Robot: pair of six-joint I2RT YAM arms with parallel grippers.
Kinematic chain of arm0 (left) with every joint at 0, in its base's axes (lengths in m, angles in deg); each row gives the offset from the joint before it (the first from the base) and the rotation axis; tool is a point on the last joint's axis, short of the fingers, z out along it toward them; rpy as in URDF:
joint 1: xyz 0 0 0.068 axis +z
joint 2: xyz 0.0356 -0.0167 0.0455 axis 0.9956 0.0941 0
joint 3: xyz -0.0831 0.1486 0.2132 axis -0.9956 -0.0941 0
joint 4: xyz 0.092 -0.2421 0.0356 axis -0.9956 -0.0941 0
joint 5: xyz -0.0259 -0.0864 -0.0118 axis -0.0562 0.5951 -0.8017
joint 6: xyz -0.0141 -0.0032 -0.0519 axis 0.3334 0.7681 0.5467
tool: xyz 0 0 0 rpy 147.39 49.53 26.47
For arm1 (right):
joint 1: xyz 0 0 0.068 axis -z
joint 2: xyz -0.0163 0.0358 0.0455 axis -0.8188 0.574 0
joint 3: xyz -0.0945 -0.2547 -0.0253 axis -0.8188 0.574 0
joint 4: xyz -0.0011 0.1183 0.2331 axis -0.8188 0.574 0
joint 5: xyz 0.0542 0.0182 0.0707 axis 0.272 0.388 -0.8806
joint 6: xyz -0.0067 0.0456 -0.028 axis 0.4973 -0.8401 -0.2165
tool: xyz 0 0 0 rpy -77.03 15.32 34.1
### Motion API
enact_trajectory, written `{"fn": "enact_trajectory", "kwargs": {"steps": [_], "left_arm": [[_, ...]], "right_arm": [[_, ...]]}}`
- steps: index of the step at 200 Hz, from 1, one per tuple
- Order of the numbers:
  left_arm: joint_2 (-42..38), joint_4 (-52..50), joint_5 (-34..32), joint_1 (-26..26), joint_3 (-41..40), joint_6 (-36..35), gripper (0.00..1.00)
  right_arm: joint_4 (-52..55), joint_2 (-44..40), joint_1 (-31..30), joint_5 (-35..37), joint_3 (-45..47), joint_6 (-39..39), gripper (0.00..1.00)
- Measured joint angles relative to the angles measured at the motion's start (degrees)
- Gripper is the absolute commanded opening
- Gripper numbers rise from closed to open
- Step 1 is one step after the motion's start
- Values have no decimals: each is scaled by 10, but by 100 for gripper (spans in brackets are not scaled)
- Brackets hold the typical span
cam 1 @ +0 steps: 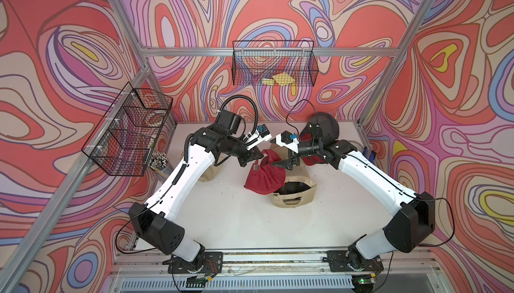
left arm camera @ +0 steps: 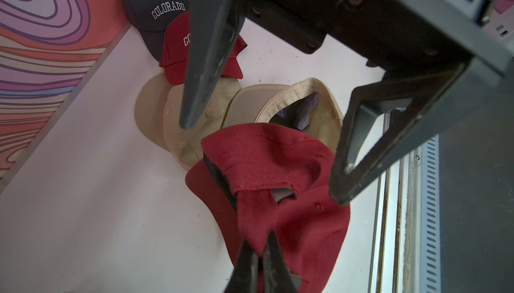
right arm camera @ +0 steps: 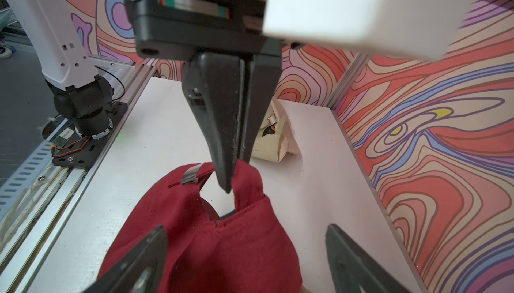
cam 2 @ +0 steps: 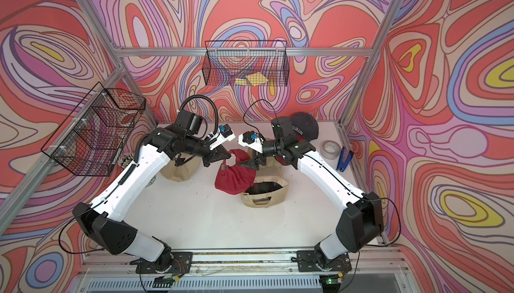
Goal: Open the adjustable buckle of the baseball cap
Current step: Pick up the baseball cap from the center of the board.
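My left gripper (right arm camera: 227, 183) is clenched on the strap (right arm camera: 250, 177) of the red cap (cam 1: 264, 179). This cap lies at the centre of both top views, partly over a beige cap (cam 1: 294, 191). My right gripper (right arm camera: 246, 227) is released and holds nothing.

The right wrist view shows the metal buckle (right arm camera: 190, 176) clearly, just beside my left tips. The left wrist view, at upper left, lets me read "COLORADO" on a dark cap (left arm camera: 155, 5) and "CO" on a second red cap (left arm camera: 178, 52). A top view shows tape (cam 2: 329, 149) and a blue stapler (cam 2: 345, 159) plainly, right of centre.
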Motion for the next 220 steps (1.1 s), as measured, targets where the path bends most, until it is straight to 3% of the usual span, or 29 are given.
{"fn": "enact_trajectory", "kwargs": {"steps": [22,41,73,76,79,89,95,111,124,150,186,192,220], "left_arm": [[-6,9,2,0,-7,1,0],[-18,25,1,0,-22,7,0],[-46,64,-16,0,-56,30,0],[-49,69,-19,0,-59,33,0],[-51,75,-23,0,-63,35,0],[-61,97,-33,0,-77,47,4],[-66,108,-38,0,-85,54,13],[-80,143,-55,0,-109,72,51],[-88,164,-63,2,-122,89,63],[-89,195,-67,13,-132,123,76],[-106,228,-55,40,-172,156,84],[-111,231,-55,44,-180,161,91],[-139,260,-65,48,-219,193,99]], "right_arm": [[1,11,-10,3,0,3,86],[0,24,-19,9,0,2,71],[-12,32,-24,16,1,-22,22],[-16,32,-24,16,1,-22,7],[-17,32,-24,17,1,-28,0],[-26,32,-24,17,1,-33,0],[-32,32,-24,18,1,-41,0],[-59,32,-24,22,7,-65,0],[-81,31,-24,27,15,-90,0],[-126,31,-24,47,21,-143,0],[-193,28,-24,92,32,-191,0],[-204,28,-24,101,34,-198,0],[-249,28,-24,134,45,-232,0]]}}
